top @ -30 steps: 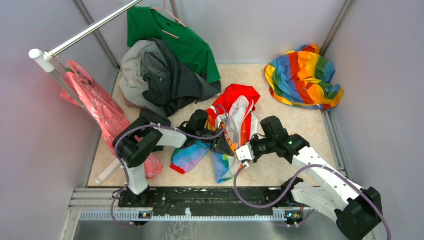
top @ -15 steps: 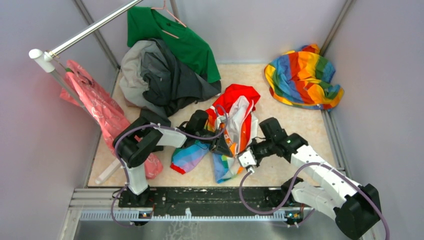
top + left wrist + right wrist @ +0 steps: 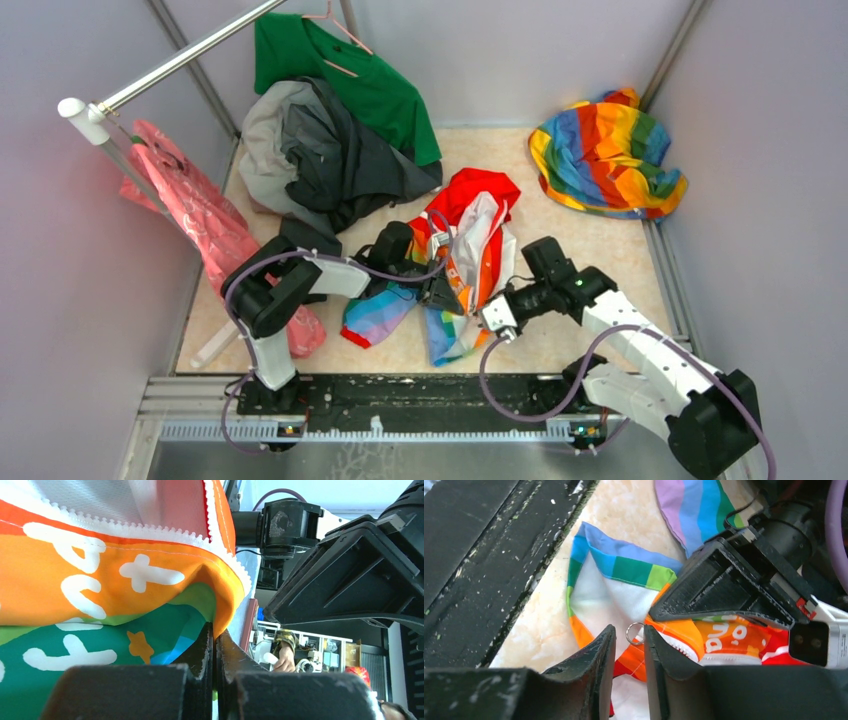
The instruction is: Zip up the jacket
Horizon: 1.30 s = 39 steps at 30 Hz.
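Note:
The jacket (image 3: 482, 232) lies crumpled mid-table, white with rainbow panels and a red hood. My left gripper (image 3: 441, 291) is shut on its orange zipper edge; in the left wrist view the fabric (image 3: 100, 580) is pinched between the closed fingers of the left gripper (image 3: 216, 630). My right gripper (image 3: 494, 319) is at the jacket's lower right. In the right wrist view the right gripper (image 3: 629, 626) stands slightly open, and a small metal zipper ring (image 3: 635, 633) sits just past its tips, not clamped. The left gripper's black body (image 3: 724, 585) is right behind it.
An all-rainbow cloth (image 3: 605, 155) lies at the back right. A dark grey garment (image 3: 340, 160) lies and a green shirt (image 3: 350, 75) hangs on a hanger at the back left under a metal rail (image 3: 180, 60). A pink bag (image 3: 195, 215) hangs at the left. A black base rail (image 3: 400, 395) runs along the near edge.
My right gripper's jaws have parted from shut and it has shifted slightly toward the near edge. The left gripper holds the jacket edge as before.

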Motion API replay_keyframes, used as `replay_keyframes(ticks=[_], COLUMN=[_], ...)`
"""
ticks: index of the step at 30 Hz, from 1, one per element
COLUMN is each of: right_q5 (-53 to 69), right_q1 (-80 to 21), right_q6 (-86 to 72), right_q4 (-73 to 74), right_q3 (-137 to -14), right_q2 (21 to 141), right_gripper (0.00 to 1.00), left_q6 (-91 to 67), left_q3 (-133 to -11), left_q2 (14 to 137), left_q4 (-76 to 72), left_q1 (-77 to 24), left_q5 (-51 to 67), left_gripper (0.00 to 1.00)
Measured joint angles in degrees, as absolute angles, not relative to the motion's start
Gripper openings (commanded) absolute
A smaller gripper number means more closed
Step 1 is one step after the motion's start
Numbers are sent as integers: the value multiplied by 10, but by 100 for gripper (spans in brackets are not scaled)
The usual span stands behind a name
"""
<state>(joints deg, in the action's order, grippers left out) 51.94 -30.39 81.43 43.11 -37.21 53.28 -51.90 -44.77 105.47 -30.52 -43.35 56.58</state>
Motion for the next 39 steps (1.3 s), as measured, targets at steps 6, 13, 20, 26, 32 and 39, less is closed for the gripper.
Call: replay_keyframes(ticks=[6, 13, 20, 26, 32, 39], right_q5=[539, 532, 504, 463, 424, 406], right_q1=[-302, -310, -316, -332, -354, -358], right_q6=[945, 1032, 1040, 1030, 999, 963], right_q4=[472, 461, 423, 393, 355, 332], right_q3=[-353, -327, -322, -307, -296, -296], right_q2=[534, 547, 547, 538, 517, 510], right_gripper=[32, 35, 33, 29, 25, 14], left_q6=[-532, -562, -575, -589, -615, -640], left_q3=[-437, -434, -434, -434, -434, -435], left_q2=[1056, 1073, 1077, 1079, 1087, 1094], left_q4=[-352, -395, -408, -418, -442, -473], left_q1=[-434, -434, -434, -434, -433, -432], left_q5=[572, 587, 604, 617, 635, 647], left_gripper=[0, 0, 0, 0, 0, 0])
